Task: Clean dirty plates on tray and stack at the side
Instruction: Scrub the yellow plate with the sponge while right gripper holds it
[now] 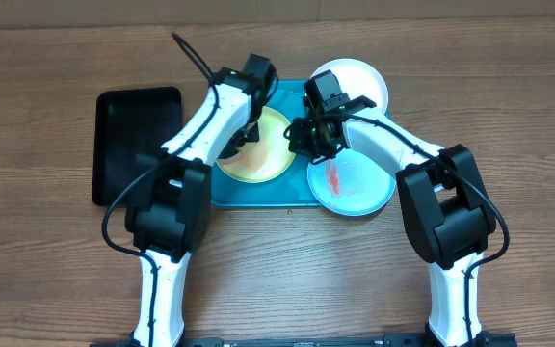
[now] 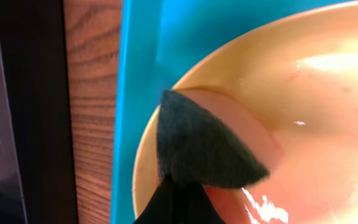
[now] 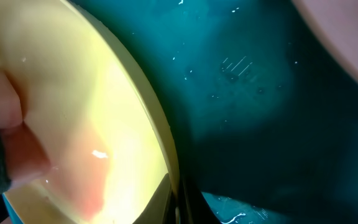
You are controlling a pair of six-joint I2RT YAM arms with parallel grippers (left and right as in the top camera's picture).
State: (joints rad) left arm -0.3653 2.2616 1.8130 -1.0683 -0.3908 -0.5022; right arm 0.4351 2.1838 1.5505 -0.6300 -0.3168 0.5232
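Sponge clamped in left tool, yellow plate beneath, right tool (grip unclear) alongside

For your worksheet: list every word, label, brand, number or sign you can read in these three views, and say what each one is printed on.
No readable text appears in any view.
Yellow-green plate, white plate, mint plate: no print, only smears.
Turquoise tray: faint scratch lines in the right wrist view, not letters.
Black tray: no label visible.
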